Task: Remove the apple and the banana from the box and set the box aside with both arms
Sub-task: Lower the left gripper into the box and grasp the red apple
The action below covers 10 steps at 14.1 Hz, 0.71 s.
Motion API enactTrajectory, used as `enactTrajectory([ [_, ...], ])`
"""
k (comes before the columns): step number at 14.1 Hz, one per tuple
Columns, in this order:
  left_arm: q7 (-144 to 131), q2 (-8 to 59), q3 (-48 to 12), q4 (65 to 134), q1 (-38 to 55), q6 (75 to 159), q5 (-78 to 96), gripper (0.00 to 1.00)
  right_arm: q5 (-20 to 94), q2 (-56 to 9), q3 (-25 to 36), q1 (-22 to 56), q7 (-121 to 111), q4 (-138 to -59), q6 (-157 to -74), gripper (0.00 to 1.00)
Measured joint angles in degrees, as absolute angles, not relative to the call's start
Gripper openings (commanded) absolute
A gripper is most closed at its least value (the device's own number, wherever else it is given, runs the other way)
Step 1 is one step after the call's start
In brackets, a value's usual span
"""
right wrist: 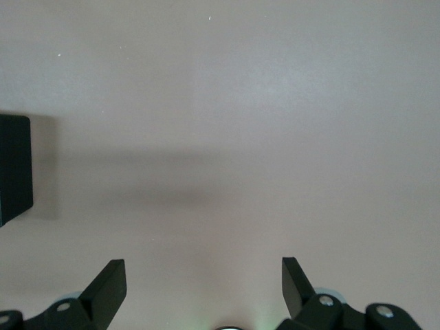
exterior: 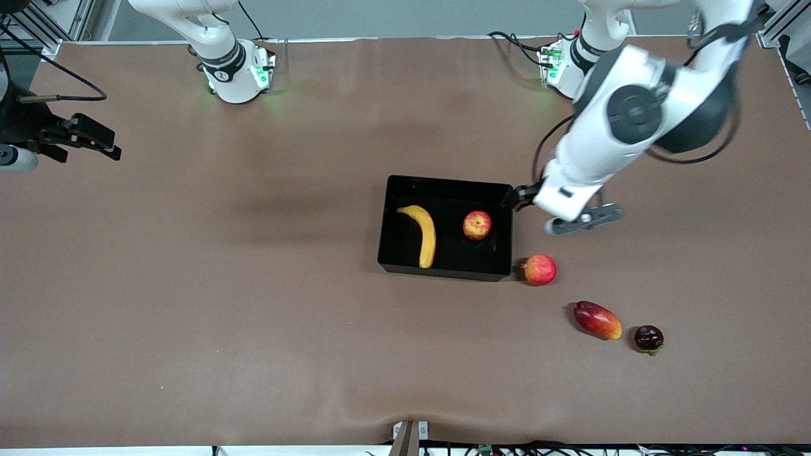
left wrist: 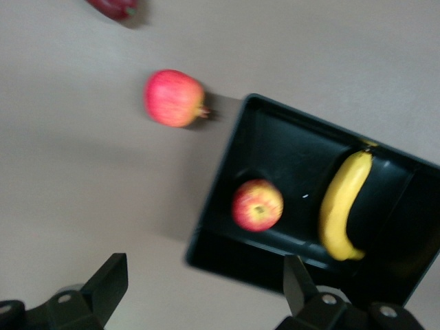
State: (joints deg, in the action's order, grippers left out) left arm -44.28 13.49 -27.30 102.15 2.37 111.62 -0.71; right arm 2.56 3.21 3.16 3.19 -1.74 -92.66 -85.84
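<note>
One black bin [exterior: 447,228] holds one banana [exterior: 424,233] and one apple [exterior: 477,225]. Three other fruits lie outside it: a pinkish-red round fruit [exterior: 540,269] just beside it, a mango-like fruit [exterior: 597,319] and a dark round fruit [exterior: 649,338]. The left gripper [left wrist: 206,292] hangs spread over the bin's corner; the right gripper [right wrist: 204,289] waits, also spread, over bare table [exterior: 253,316]. No writing is readable.

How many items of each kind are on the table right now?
Banana: 1, in the bin
Apple: 1, in the bin
Pinkish-red round fruit: 1
Mango-like fruit: 1
Dark purple fruit: 1
Black bin: 1
Total: 6
</note>
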Motion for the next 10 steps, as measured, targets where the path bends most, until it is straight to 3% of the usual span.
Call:
enactTrajectory([
  [3, -51.1, 18.0, -27.6, 105.2, 6.2, 119.1, -2.5, 1.0, 2.6, 2.7, 3.1, 3.2, -6.8, -92.8, -85.3, 1.0],
  [10, -63.5, 30.9, -27.6, 105.5, 10.6, 127.1, -14.8, 1.0, 2.6, 0.5, 3.4, 2.5, -16.1, -92.6, -81.8, 1.0],
])
